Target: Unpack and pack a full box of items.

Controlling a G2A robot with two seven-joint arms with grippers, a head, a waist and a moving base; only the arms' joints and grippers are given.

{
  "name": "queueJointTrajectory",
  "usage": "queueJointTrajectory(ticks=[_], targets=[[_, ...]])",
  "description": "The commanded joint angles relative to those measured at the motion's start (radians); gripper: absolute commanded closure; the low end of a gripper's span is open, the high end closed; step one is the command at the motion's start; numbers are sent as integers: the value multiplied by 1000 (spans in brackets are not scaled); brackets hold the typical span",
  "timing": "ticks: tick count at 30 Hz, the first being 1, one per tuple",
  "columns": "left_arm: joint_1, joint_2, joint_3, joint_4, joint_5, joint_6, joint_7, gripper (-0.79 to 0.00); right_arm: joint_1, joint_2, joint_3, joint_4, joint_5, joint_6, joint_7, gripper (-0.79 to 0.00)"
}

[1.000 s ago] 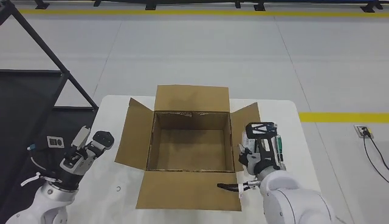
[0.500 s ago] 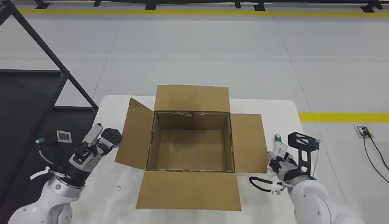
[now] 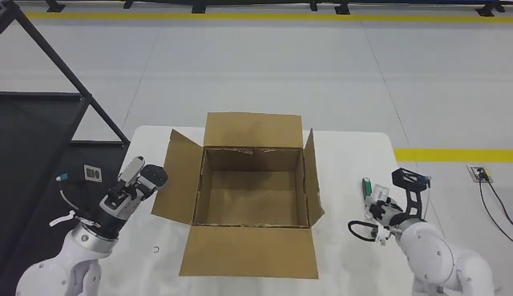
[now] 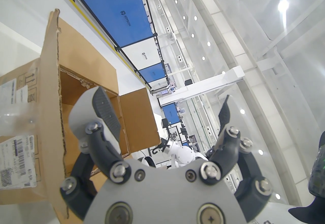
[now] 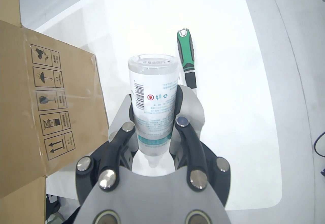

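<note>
Right gripper [image 5: 155, 99]: clamped on white tube [image 5: 152, 77], lower right in top view, beside green-handled tool [image 5: 186, 52]. Left gripper [image 4: 163, 103]: spread wide, left of cardboard box [image 3: 250, 252].

1. The bottle [image 5: 152, 98] held in the right hand [image 5: 155, 96]: its narrow end shows just short of the hand's plate. The pads cover both its flanks, and its print is too small to read.
2. The green-handled tool [image 5: 186, 49] lies on the desk [image 5: 228, 32] at 3 o'clock of the box [image 3: 248, 252]. Its working end is hidden behind a finger [image 5: 193, 105] of that hand.
3. From above, the hand covers most of the bottle, and the tool is too small to tell its kind.
4. A small mark [image 3: 156, 249] on the desk, at 8 o'clock of the box, is too small to identify.
5. In the left wrist view the picture's edge cuts off the box, and its label print is blurred. A dark shape [image 4: 317, 171] at the edge is also cut off, and what it is cannot be told.
</note>
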Motion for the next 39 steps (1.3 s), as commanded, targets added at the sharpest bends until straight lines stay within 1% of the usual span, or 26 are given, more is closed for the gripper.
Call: queueJointTrajectory(ticks=[1, 5, 10, 14, 18, 29, 30, 31, 32, 33, 36, 39], targets=[[-9, 0, 4, 7, 3, 6, 5, -785, 51, 6, -3, 77, -3, -47, 8, 0], [-29, 1, 17, 20, 11, 18, 16, -785, 152, 17, -16, 227, -1, -122, 42, 0], [-54, 1, 36, 39, 18, 30, 33, -785, 283, 31, -56, 405, -29, -217, 118, 0], [-68, 0, 47, 46, 20, 35, 45, -785, 350, 38, -77, 508, -51, -233, 151, 0], [-78, 0, 57, 56, 22, 36, 52, -785, 387, 45, -92, 568, -55, -253, 166, 0], [-81, 0, 75, 52, 31, 38, 62, -785, 414, 57, -123, 677, -46, -263, 122, 0], [-80, 0, 75, 51, 31, 38, 62, -785, 414, 58, -124, 682, -43, -262, 119, -80], [-79, 1, 74, 49, 32, 37, 62, -785, 414, 59, -126, 685, -41, -261, 118, -203], [-78, 1, 74, 48, 33, 37, 61, -785, 414, 60, -127, 687, -41, -259, 117, -296], [-77, 1, 74, 47, 32, 37, 61, -785, 413, 62, -128, 689, -40, -259, 117, -336], [-73, 1, 75, 44, 34, 36, 61, -785, 409, 66, -129, 688, -39, -253, 116, -366], [-71, 2, 77, 39, 35, 37, 59, -785, 399, 69, -132, 678, -34, -249, 115, -376]])
